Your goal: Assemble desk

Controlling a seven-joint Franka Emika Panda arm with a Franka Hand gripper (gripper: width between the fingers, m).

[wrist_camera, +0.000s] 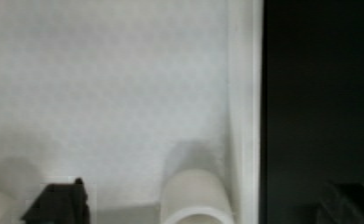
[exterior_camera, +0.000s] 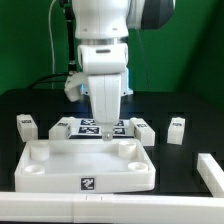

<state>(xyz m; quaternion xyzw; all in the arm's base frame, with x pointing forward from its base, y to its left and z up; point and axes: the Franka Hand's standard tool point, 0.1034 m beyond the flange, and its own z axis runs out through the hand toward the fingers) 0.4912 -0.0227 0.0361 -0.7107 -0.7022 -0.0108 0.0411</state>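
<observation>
The white rimmed desk tabletop [exterior_camera: 60, 168] lies on the black table with its corner sockets facing up. My gripper [exterior_camera: 105, 136] hangs straight down over the tabletop's far edge. In the wrist view the gripper [wrist_camera: 207, 206] is open. One dark fingertip [wrist_camera: 58, 204] is over the tabletop's inner surface [wrist_camera: 108, 90]. The other fingertip [wrist_camera: 357, 204] is over the black table outside the rim [wrist_camera: 246, 90]. A round socket [wrist_camera: 200, 198] sits between them. Four white square legs stand behind the tabletop [exterior_camera: 27, 124] [exterior_camera: 60, 128] [exterior_camera: 143, 128] [exterior_camera: 176, 129].
The marker board [exterior_camera: 92, 125] lies flat behind the tabletop, between the legs. A long white bar [exterior_camera: 50, 208] runs along the front, and another piece of it [exterior_camera: 210, 170] shows at the exterior view's right. A green wall stands at the back.
</observation>
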